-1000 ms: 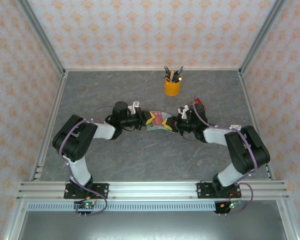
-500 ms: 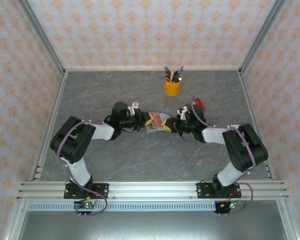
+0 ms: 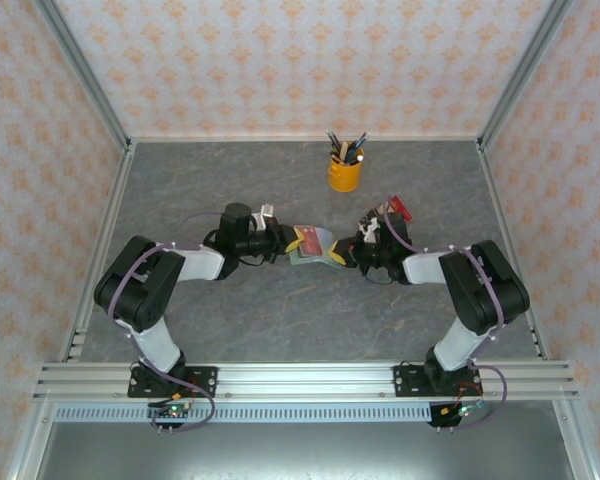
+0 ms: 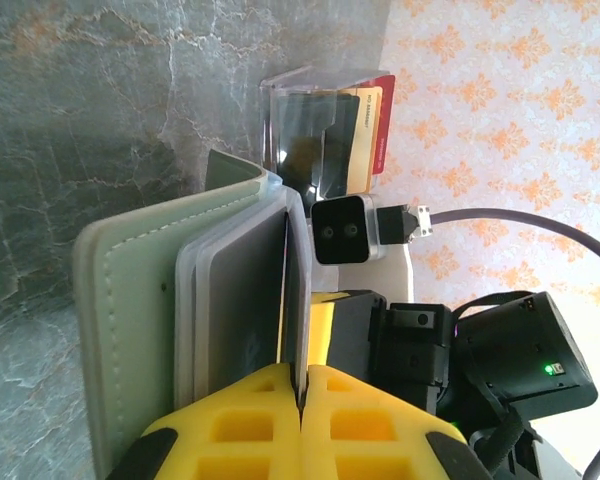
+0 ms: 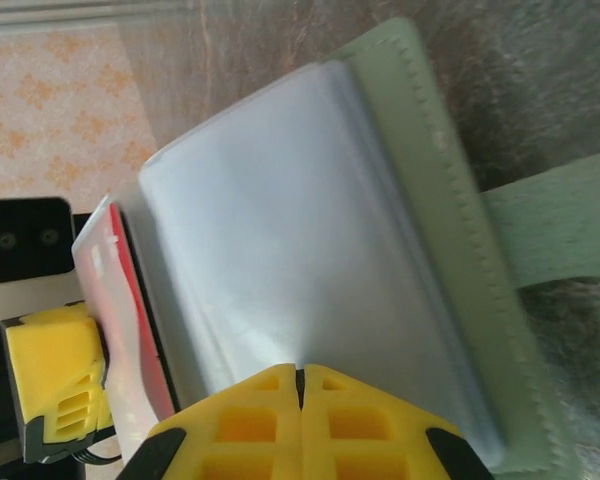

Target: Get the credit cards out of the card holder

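Observation:
The sage-green card holder (image 3: 316,255) hangs open between my two grippers above the table. In the left wrist view its green cover (image 4: 130,320) and pale inner pockets stand on edge. My left gripper (image 4: 302,385) is shut on a thin card seen edge-on. The right wrist view shows a red credit card (image 5: 130,300) sticking out of the holder beside the left gripper's yellow fingers (image 5: 50,375). My right gripper (image 5: 300,378) is shut on a pale inner pocket of the card holder (image 5: 450,200). From above, the left gripper (image 3: 283,243) and right gripper (image 3: 348,252) face each other.
An orange cup of pens (image 3: 345,172) stands behind the holder. A clear stand with dark, tan and red upright blocks (image 3: 395,210) sits just behind the right gripper, also seen in the left wrist view (image 4: 325,130). The holder's green strap (image 5: 560,220) trails on the table.
Both arms have shifted a little, and the card holder now looks slightly more spread out between the grippers. Both grips have stayed closed.

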Controlling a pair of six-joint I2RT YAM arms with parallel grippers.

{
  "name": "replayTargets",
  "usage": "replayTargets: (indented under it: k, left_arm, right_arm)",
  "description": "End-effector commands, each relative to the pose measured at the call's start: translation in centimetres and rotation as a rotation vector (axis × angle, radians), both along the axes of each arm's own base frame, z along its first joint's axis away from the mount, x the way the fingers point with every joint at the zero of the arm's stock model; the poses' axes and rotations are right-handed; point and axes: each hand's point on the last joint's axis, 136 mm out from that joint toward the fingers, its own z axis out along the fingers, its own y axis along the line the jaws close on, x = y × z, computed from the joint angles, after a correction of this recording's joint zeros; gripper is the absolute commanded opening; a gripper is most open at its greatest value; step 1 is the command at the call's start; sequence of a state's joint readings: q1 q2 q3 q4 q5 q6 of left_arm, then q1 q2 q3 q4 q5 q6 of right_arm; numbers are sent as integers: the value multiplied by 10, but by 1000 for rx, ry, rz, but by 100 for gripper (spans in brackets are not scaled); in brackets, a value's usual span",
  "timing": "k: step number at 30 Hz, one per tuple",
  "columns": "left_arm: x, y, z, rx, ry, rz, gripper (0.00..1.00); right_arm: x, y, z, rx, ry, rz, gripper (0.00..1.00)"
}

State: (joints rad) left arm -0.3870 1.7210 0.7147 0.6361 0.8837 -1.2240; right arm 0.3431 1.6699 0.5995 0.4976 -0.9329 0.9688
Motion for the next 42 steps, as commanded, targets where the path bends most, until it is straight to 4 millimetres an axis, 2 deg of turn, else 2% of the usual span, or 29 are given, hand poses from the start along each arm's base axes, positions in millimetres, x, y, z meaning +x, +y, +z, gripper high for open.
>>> replayTargets:
  k: [1, 4, 6, 7, 11, 18, 26, 29, 32, 36, 39, 42]
  left_arm:
    - [-6, 2, 11, 45, -47, -61, 3]
    - [-15, 2, 8, 123, -48, -143, 4]
    - [-24, 15, -6, 300, -1, -195, 6]
    - [-28, 19, -7, 352, 8, -213, 8]
    - [-29, 13, -6, 331, 33, -234, 16]
    - [-22, 1, -19, 318, 47, -231, 20]
    - [-28, 14, -31, 426, 79, -232, 16]
    - [-32, 24, -36, 490, 94, -222, 18]
    - [-38, 46, -45, 609, 130, -183, 25]
    - [-39, 59, -48, 650, 139, -102, 32]
    - [-36, 68, -53, 675, 150, -34, 31]
    - [-32, 66, -55, 660, 148, -6, 27]
  right_arm:
    - [4, -2, 2, 12, -21, -22, 0]
    - [5, 4, 19, 51, -79, 21, 6]
    - [3, 4, 20, 21, -81, 46, 11]
    - [2, 2, 18, -6, -83, 51, 14]
    - [-1, -2, 15, -76, -79, 74, 21]
    - [0, 5, 6, -89, -55, 100, 21]
    - [-3, 14, -1, -108, -43, 139, 22]
    - [-5, 17, 0, -120, -48, 155, 22]
    - [-10, 22, -1, -158, -60, 193, 23]
    - [-16, 31, -2, -264, -98, 262, 25]
    - [-18, 43, -1, -297, -129, 335, 25]
    - [-16, 55, -4, -296, -144, 403, 24]
